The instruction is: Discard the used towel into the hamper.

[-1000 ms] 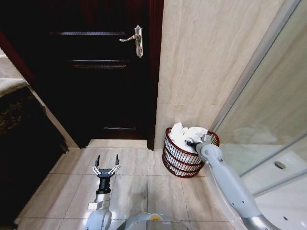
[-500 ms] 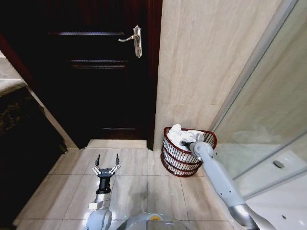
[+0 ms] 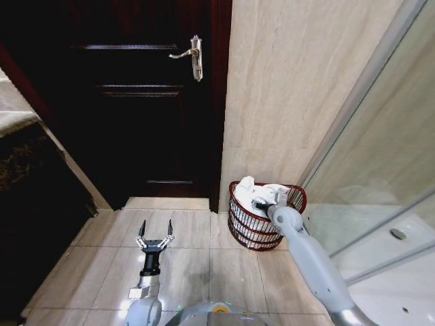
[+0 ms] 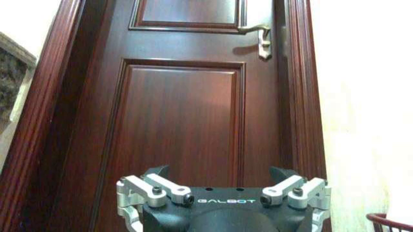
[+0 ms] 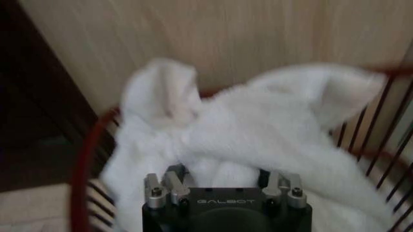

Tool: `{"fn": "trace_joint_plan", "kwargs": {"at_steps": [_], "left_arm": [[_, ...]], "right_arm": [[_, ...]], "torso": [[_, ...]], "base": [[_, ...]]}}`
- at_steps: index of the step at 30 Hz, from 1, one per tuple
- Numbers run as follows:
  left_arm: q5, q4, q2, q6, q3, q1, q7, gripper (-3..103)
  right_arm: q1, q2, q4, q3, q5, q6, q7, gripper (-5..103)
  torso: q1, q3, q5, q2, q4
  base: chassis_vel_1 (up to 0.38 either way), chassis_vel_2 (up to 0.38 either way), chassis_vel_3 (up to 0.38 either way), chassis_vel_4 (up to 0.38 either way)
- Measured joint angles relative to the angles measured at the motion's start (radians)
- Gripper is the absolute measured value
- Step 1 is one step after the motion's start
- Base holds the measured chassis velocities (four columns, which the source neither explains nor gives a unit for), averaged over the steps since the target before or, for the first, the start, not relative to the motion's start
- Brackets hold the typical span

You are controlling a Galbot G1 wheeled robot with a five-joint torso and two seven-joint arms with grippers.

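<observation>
The hamper (image 3: 243, 229), a round reddish-brown wire basket, stands on the floor against the tiled wall beside the door. The used towel (image 3: 273, 191), white and crumpled, lies inside it and rises a little above the rim. My right gripper (image 3: 259, 202) reaches down into the hamper's mouth. In the right wrist view its fingers are sunk in the towel (image 5: 258, 125) and opening among its folds, with the red hamper rim (image 5: 84, 159) around them. My left gripper (image 3: 155, 227) hangs open and empty over the floor tiles, to the left of the hamper.
A dark wooden door (image 3: 136, 102) with a metal handle (image 3: 194, 58) stands behind. A glass shower screen (image 3: 380, 156) closes off the right side. A dark counter (image 3: 27, 170) runs along the left. The floor tiles (image 3: 197, 265) between are bare.
My right gripper has risen a little and is opening on the towel, which sits in the hamper. The left arm has barely moved.
</observation>
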State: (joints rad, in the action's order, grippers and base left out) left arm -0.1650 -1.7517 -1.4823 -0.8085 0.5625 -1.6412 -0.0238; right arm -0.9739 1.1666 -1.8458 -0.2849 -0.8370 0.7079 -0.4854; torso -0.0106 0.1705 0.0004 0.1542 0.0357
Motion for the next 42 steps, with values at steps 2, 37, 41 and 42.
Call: {"fn": "trace_joint_plan", "kwargs": {"at_steps": [2,37,41,42], "left_arm": [[-0.003,0.0,0.003,0.0,-0.001,0.001,0.0,100],[-0.009,-0.007,0.003,0.023,0.02,0.014,-0.013,100],[-0.006,-0.004,0.0,0.021,0.018,0.012,-0.013,100],[-0.005,-0.004,-0.001,0.021,0.018,0.012,-0.013,100]], "right_arm": [[-0.027,0.001,-0.046,-0.013,0.046,-0.014,0.003,78],[0.06,-0.074,0.059,-0.046,0.049,0.024,0.088,100],[0.118,-0.043,0.126,0.013,0.034,0.024,0.07,100],[0.134,-0.038,0.141,0.026,0.026,0.024,0.065,100]], "torso": [[0.0,0.0,-0.0002,0.0,0.0001],[0.0,0.0,-0.0006,0.0,-0.0003],[0.0,0.0,-0.0006,0.0,-0.0002],[0.0,0.0,-0.0005,0.0,-0.0001]], "base": [[0.0,0.0,0.0,0.0],[0.0,0.0,0.0,0.0],[0.0,0.0,0.0,0.0],[0.0,0.0,0.0,0.0]]}}
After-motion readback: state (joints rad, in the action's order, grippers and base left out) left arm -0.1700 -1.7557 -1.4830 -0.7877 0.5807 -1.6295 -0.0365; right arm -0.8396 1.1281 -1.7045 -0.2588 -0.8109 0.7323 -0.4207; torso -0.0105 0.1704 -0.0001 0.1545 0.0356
